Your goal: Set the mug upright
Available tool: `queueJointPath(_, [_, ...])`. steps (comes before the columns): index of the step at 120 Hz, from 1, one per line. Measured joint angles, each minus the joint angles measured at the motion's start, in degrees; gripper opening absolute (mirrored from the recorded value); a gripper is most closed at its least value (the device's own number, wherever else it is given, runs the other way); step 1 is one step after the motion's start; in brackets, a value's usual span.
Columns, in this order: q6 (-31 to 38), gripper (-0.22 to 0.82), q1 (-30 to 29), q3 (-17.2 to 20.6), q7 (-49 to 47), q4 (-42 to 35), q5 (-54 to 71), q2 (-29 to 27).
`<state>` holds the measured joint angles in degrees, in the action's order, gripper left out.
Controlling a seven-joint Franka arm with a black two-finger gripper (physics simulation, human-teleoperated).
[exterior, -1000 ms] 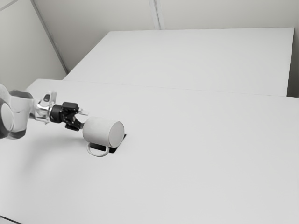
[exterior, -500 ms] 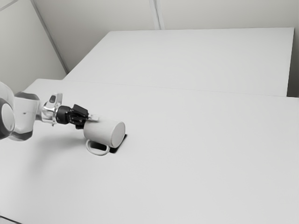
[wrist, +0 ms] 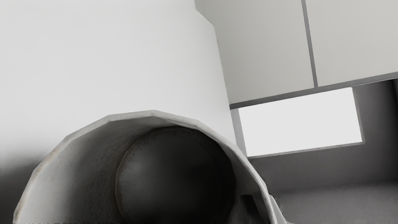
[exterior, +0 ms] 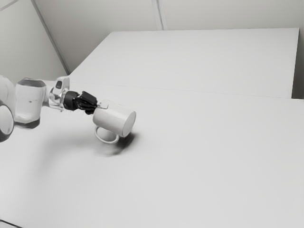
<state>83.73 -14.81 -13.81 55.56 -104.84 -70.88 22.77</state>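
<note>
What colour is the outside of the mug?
The mug is plain off-white outside, with no pattern visible; the exterior view shows it best.

Tilted mug (exterior: 115, 119) aloft in pincer (exterior: 101, 105)

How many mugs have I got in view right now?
1. The mug hangs tilted above the table, its wall gripped by the hand, mouth toward the hand and base toward the exterior view's right.
</note>
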Motion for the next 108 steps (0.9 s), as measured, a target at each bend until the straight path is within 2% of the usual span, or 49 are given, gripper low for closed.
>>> queueJointPath(7, [1.90, -0.17, 0.16, 1.91, -0.45, 3.91, 4.84, -2.09])
queueJointPath(18, [6.75, -0.18, 0.67, 5.15, -2.32, 11.12, 19.86, -3.38])
queueJointPath(33, [14.85, -0.18, 1.67, 9.70, -7.54, 13.09, 41.02, -4.08])
queueJointPath(46, [22.77, -0.18, 5.05, 11.64, -12.65, 12.72, 52.62, -4.05])
queueJointPath(73, [34.19, -0.18, 6.87, 15.82, -23.81, 9.86, 64.77, -4.13])
queueJointPath(102, [39.05, -0.18, 7.76, 16.45, -34.30, 5.16, 69.26, -4.11])
queueJointPath(108, [39.45, -0.09, 7.78, 16.46, -35.99, 4.88, 69.57, -4.09])
